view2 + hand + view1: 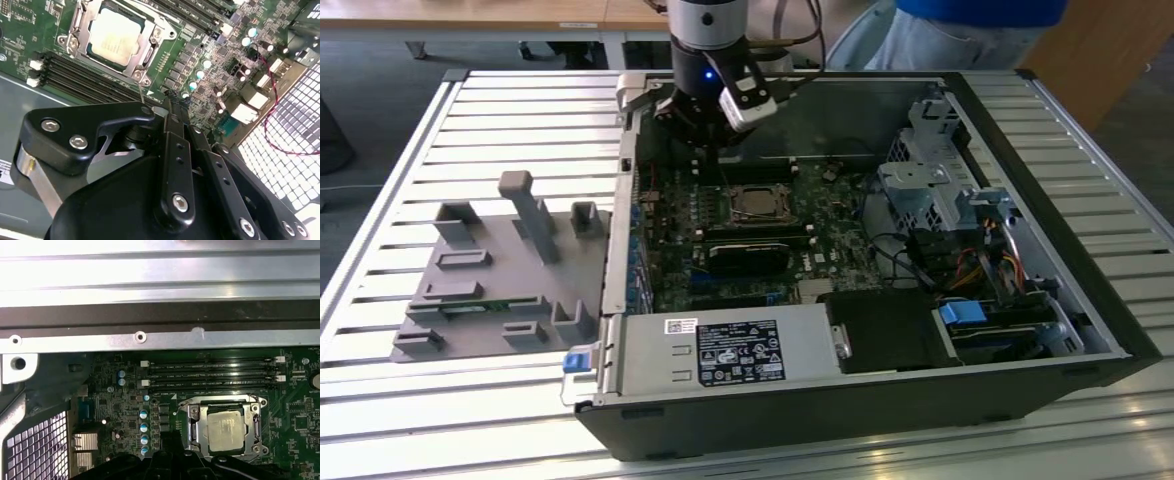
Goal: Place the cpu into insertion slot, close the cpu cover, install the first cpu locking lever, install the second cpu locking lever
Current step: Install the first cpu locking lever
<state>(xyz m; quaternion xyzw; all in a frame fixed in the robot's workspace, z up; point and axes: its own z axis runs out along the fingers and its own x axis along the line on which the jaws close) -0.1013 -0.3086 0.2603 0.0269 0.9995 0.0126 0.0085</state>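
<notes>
Cpu: pale silver-grey. Cpu cover: bright silver. Circuit board: green. Memory slots: black. Gripper: black. Table: white, slatted.

Found cpu, pale silver-grey square chip, lying flat and face up inside insertion slot on green circuit board. Found cpu cover, thin silver frame plate, lowered flat over slot, with chip face visible through its square window.

Pale matt metal cpu, shiny steel cpu cover
</notes>
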